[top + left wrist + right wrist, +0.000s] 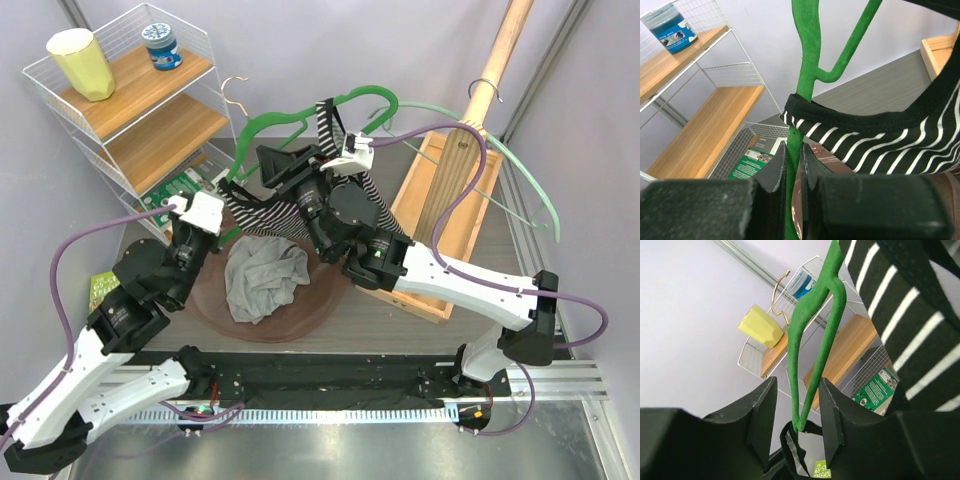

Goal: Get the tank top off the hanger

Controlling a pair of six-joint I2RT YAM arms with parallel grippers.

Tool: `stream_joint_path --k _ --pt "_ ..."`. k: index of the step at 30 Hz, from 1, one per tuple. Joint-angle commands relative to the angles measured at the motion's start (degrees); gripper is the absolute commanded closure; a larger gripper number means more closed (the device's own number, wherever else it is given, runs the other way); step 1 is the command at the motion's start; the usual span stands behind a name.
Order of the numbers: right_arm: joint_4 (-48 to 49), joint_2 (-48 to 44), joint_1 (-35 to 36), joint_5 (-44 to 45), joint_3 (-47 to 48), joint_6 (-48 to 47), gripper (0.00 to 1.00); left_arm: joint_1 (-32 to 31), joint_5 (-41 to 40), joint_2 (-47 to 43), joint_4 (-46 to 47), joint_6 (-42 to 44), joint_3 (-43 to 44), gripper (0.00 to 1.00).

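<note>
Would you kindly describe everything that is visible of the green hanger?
The green hanger looks flocked, with thin curved arms, a small side branch and a gold wire hook. It is held up in the air, tilted. The left tool is shut on one arm, just below the strap of the striped tank top, which wraps that arm. The right tool is just short of an end, open, with nothing between its fingers.

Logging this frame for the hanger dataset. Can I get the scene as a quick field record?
left gripper: shut on green hanger, close to the garment's strap
right gripper: fingers open, short of hanger end and a black strap; nothing gripped
tank top: black with white stripes, on the hanger, not yet off
underneath: grey cloth on brown tray
</note>
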Motion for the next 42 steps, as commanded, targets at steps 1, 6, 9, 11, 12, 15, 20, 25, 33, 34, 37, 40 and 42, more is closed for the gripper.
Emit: stream_joint_path --k 1,6,9,11,12,15,20,25,33,34,37,40,42 --pt "6.69 0.98 -0.96 0.08 -1.17 1.57 0.58 0.04 2.35 -1.65 5.07 -2.9 0.6 1.0" --pt "11.43 1.07 -1.93 -2.81 -3.46 2.88 0.78 0.04 3.58 -1.92 4.89 -3.69 0.51 1.0" --pt "13.46 1.6 -2.55 -4.66 -4.16 4.56 0.88 0.04 4.29 -2.35 4.63 -4.21 0.33 1.0" --pt "14.34 2.12 -2.81 -6.06 -4.25 4.74 0.98 0.04 4.73 -2.71 4.36 -4.48 0.24 1.0" --pt "15.39 2.21 -2.81 -6.59 -4.25 4.74 0.99 0.04 4.81 -3.23 3.84 -4.57 0.24 1.0" --pt "19.08 1.95 -2.81 -8.79 -5.65 4.74 0.99 0.04 5.6 -3.76 1.65 -5.27 0.86 1.0" --pt "23.04 1.07 -2.81 -13.26 -7.76 3.86 0.99 0.04 7.79 -4.46 -3.54 -7.64 3.32 0.94" --pt "25.51 -0.77 -2.81 -16.79 -10.05 3.07 0.99 0.04 9.38 -6.83 -8.11 -10.54 4.2 0.68" --pt "29.73 -3.32 -3.25 -22.41 -13.74 2.36 0.99 0.04 11.31 -12.37 -15.23 -17.65 7.44 0.5" --pt "29.9 -3.76 -3.25 -22.85 -14.0 2.45 0.99 0.04 11.49 -12.81 -15.76 -18.36 8.06 0.48" --pt "30.6 -4.55 -3.25 -25.22 -14.62 2.8 0.99 0.04 12.28 -13.61 -18.05 -22.83 10.52 0.45" --pt "31.48 -5.6 -3.25 -27.68 -15.5 3.33 0.99 0.04 14.47 -11.94 -20.51 -27.57 14.56 0.43" --pt "32.1 -6.14 -3.25 -29.09 -16.03 3.77 0.99 0.04 16.58 -9.49 -22.35 -29.78 17.97 0.2"
